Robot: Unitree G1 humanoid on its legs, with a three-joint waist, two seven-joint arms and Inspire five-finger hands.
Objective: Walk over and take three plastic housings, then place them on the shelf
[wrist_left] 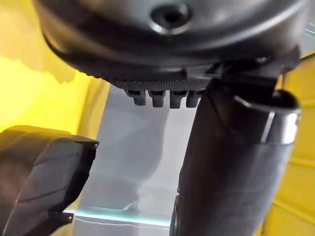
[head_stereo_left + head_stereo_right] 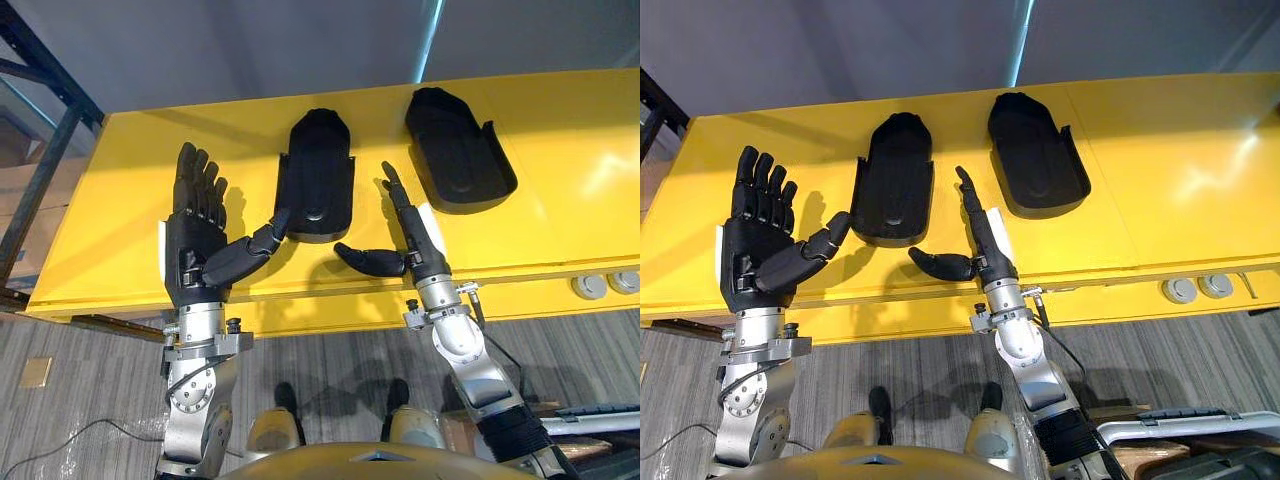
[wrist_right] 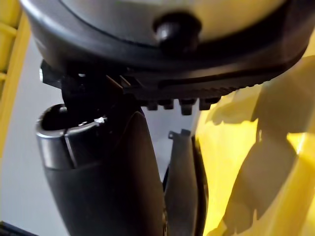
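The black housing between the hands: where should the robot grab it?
Probably by its long raised side walls, one hand from each side: the housing lies flat, lengthwise away from the robot, and the open left hand and right hand flank it.

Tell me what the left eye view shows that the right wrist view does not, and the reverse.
Extra in the left eye view: the left hand, open, over the yellow table top; the left housing and the right housing, black plastic, lying side by side; two round grey discs at the table's edge; a dark metal frame.
Extra in the right wrist view: no new thing, just a close look along the right hand and its thumb.
Shared: the open right hand, the yellow top, and one housing's edge; I cannot tell which housing.
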